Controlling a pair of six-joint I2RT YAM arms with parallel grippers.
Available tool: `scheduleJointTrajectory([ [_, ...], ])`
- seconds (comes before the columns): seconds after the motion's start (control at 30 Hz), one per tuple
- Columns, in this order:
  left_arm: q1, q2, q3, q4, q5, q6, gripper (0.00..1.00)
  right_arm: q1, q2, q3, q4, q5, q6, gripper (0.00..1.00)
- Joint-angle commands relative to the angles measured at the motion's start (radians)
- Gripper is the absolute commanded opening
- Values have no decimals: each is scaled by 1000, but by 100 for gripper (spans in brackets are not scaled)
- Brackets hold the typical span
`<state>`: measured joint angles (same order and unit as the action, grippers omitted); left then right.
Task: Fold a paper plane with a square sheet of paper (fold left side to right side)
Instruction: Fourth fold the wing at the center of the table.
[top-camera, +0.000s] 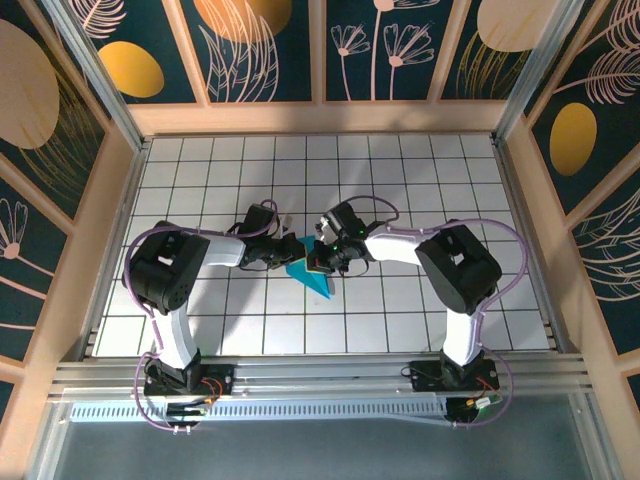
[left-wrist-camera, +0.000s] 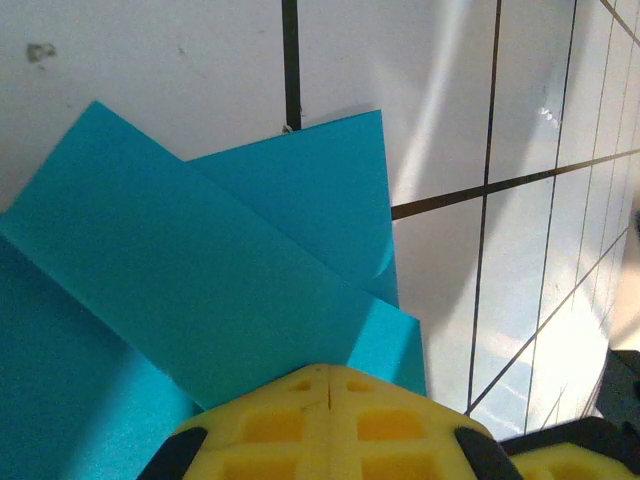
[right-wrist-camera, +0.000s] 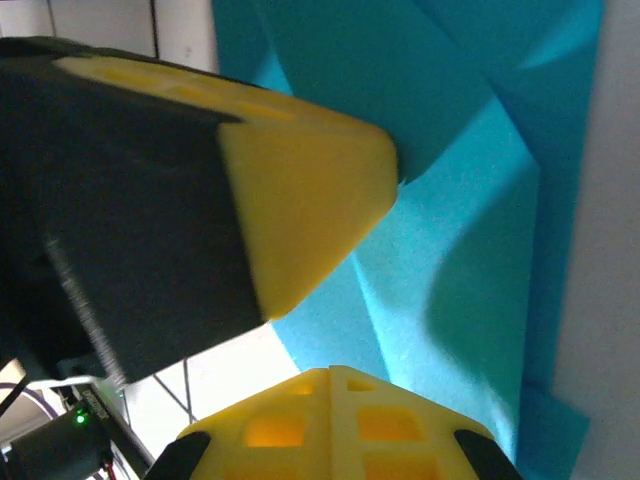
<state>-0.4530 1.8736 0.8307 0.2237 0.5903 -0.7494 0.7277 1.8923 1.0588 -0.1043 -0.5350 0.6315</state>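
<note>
Premises were a robotics test cell: gridded white desk (top-camera: 400, 170), aluminium mounting rail (top-camera: 320, 375) at 6 o'clock, patterned enclosure walls (top-camera: 270, 50).

We've got our cyan-blue sheet of paper (top-camera: 318, 280) lying flat about mid-table (top-camera: 420, 180), well clear of every edge, creased into overlapping flaps with one sharp tip aimed toward the near edge.

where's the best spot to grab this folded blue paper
Likely the stacked flap edge of the folded cyan paper, on the tiled table. It lies flat, so come low from that open side and pinch where the layers overlap.
</note>
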Motion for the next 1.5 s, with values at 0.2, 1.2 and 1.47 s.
scheduleJointTrajectory([
  [0.2,-6,36,-12,-85,-84,8,0,9,53,-17,1,29,12,0],
  [1.2,-5,69,10,-129,-118,5,0,53,-111,-316,-12,0,68,0],
  [1.47,-6,68,12,-133,-121,9,0,65,-125,-325,-27,7,70,0],
])
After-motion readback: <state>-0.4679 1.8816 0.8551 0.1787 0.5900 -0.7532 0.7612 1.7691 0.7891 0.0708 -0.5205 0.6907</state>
